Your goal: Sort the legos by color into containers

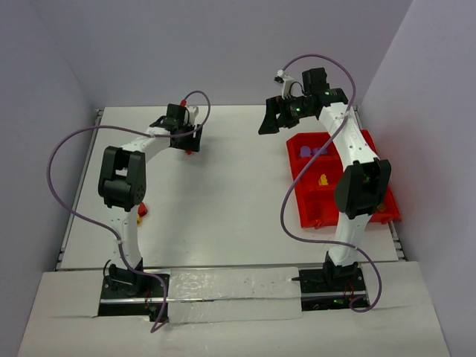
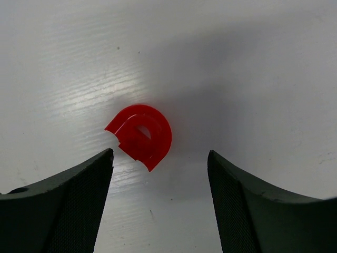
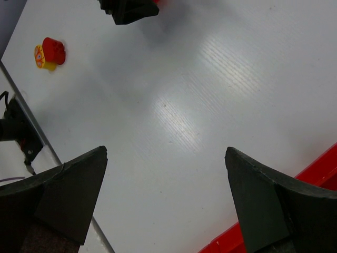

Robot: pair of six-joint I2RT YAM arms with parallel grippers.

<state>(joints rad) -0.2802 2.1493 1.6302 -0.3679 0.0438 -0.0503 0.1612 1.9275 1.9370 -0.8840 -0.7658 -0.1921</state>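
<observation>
My left pincer (image 2: 159, 154) stands open over the red arch brick (image 2: 141, 138) lying flat on the surface (image 2: 253, 63), so closing off-centre could squirt its curved edge sideways from between the fingers.

White table (image 1: 223, 193) bears red tray (image 1: 294, 160), red arch brick (image 2: 141, 136), red-yellow piece (image 3: 48, 52).

The left arm (image 1: 126, 167) reaches forward, well left of the red tray (image 1: 294, 175), wrist bent down; the left gripper (image 2: 160, 155) hangs low, jaws apart, gripping nothing; the right arm (image 1: 357, 160) rises over the tray; the right gripper (image 3: 166, 153) is spread wide and empty, past the tray's far left corner.
</observation>
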